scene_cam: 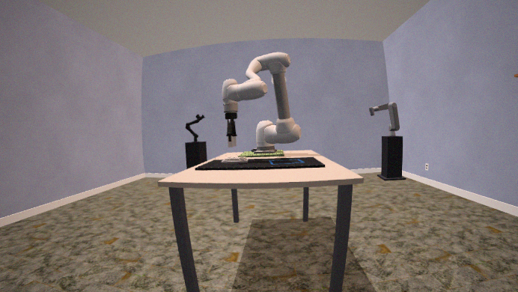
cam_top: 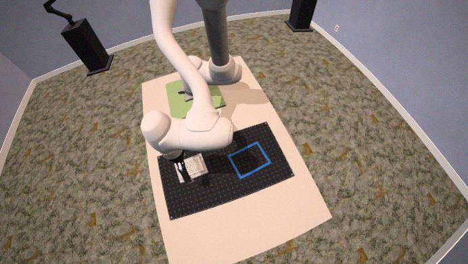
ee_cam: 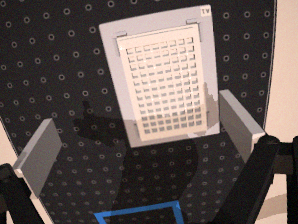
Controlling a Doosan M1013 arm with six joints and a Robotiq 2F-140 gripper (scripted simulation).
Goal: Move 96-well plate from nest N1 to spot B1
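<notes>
White plastic marks the plate (cam_top: pixel 195 165) in the top view, lying in its pale nest (cam_top: pixel 180 177) at the left end of the black deck (cam_top: pixel 220 193), lower centre of the frame. The arm (cam_top: pixel 189 132) covers the nest's upper left corner, and the gripper (cam_top: pixel 184 169) shows only as dark fingers at the plate's left edge. To the right, apart from the nest, the blue outline (cam_top: pixel 249 160) holds only bare deck. A green mat (cam_top: pixel 176 101) lies under the arm's foot, upper centre, on the beige table (cam_top: pixel 253 223).

From the exterior view the height shows, which the top view hides: the gripper (scene_cam: pixel 231 140) hangs above the deck (scene_cam: pixel 258 163), well clear of the plate (scene_cam: pixel 234 159), a low pale sliver at the deck's left end. The outline (scene_cam: pixel 287 162) is a thin blue strip right of it. How far the fingers stand apart cannot be read here, since they overlap edge-on.

In the wrist view the spread is plain: one grey pad (ee_cam: pixel 39 156) at the lower left and the other at the right edge, jaws wide with nothing between them. The gripper (ee_cam: pixel 140 141) looks down on the plate (ee_cam: pixel 166 83), wells up, in the upper centre, seated in the nest (ee_cam: pixel 109 39) whose rim frames it. The outline (ee_cam: pixel 143 212) shows at the bottom centre.
</notes>
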